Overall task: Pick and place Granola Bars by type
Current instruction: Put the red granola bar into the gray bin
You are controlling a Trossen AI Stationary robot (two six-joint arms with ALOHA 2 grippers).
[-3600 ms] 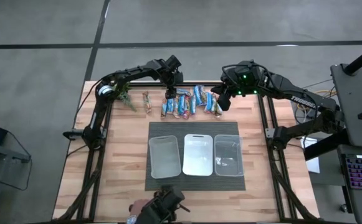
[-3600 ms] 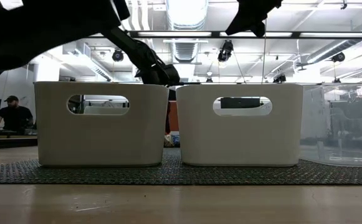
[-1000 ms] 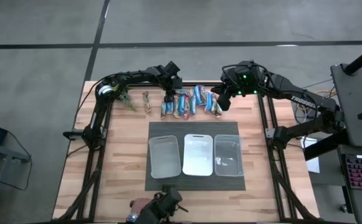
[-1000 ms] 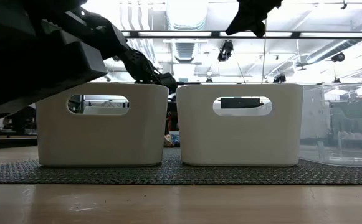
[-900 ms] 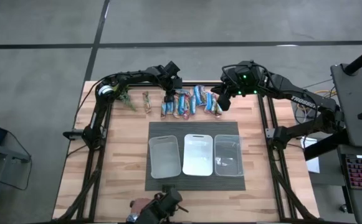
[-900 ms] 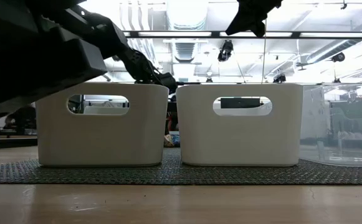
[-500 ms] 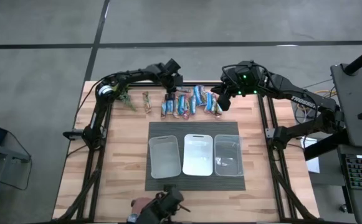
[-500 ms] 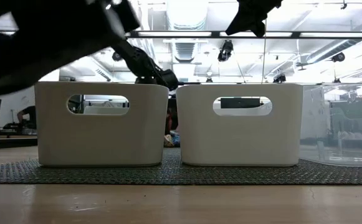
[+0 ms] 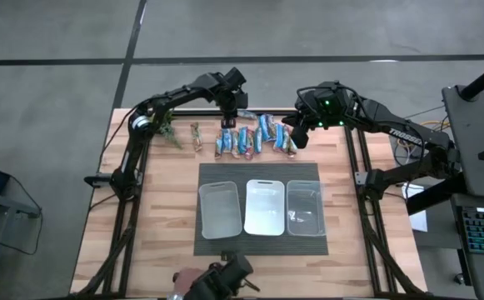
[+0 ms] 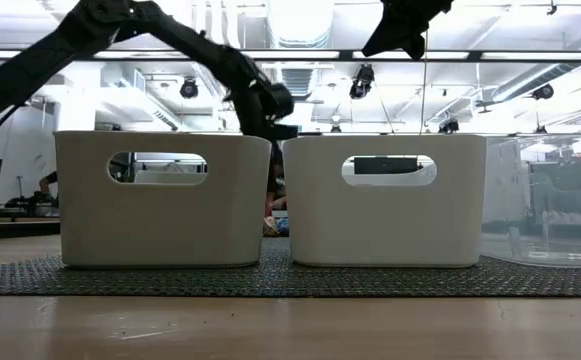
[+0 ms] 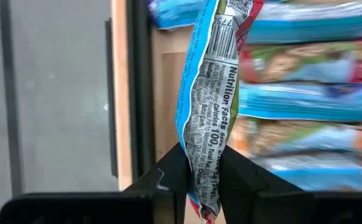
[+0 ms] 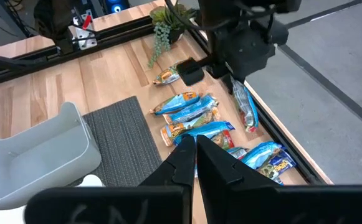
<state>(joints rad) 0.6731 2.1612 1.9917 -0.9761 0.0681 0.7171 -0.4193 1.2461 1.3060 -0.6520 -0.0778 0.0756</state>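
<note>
Several Granola Bars [image 9: 256, 140] in blue and tan wrappers lie in a row on the wood near the table's far edge. One tan bar [image 9: 196, 135] lies apart, to the left of the row. My left gripper [image 12: 240, 84] hangs over the row's left end, shut on a blue-edged bar [image 11: 213, 93], also seen in the right wrist view [image 12: 248, 114]. My right gripper [image 12: 193, 149] is shut, holds nothing and hovers above the row's right end [image 9: 291, 143]. My left gripper pinches one end of the bar [image 11: 200, 165] between its two fingers. The fingers come from above, slanting steeply down. The bar sticks out to the right of them [image 12: 250, 119], its label side toward the wrist camera, raised off the row.
Three bins [image 9: 221, 208] [image 9: 264, 207] [image 9: 304, 207] stand side by side on a dark mat [image 9: 258, 246] at mid-table. A small green plant [image 9: 167, 132] lies at the far left. A black frame rail [image 12: 274, 134] runs along the far edge.
My left gripper has gone up from the left end of the row, taking the blue-edged bar with it. The bar now sticks out to the right of the fingers, where before it lay among the others. The rest of the row has stayed put.
</note>
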